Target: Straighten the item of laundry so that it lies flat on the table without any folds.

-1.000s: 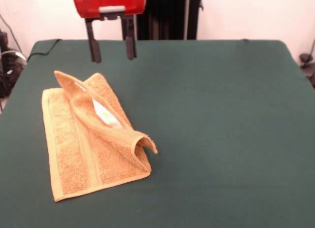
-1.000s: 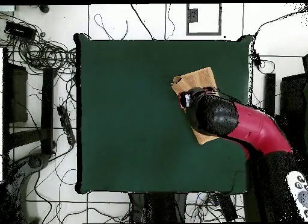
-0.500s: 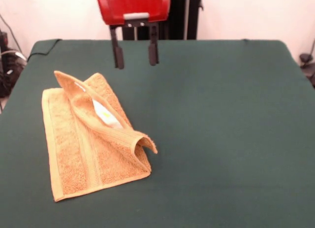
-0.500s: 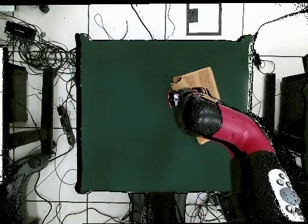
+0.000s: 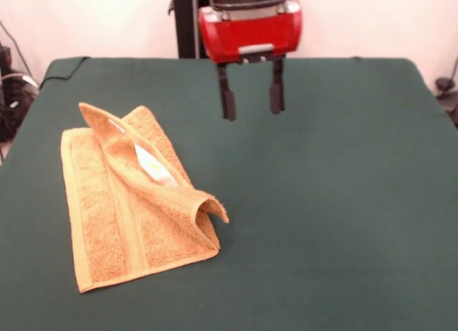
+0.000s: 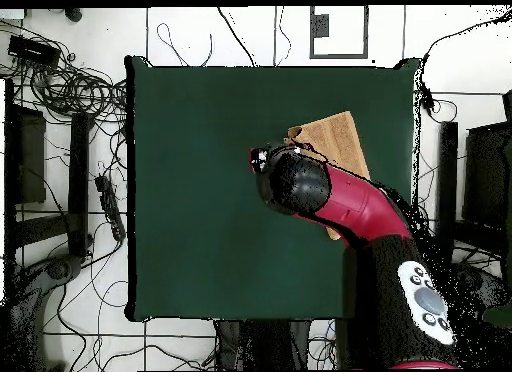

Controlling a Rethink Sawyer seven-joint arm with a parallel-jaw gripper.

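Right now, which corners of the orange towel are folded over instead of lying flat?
The corner nearest the table's middle: on the orange towel that flap stands curled up, showing a white tag. The far-left corner is folded over too.

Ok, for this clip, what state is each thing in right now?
towel: lying on the table, one part folded over itself in a raised ridge, not flat.
gripper: jaws open, empty, above bare cloth, clear of the towel.
table: covered in dark green cloth.
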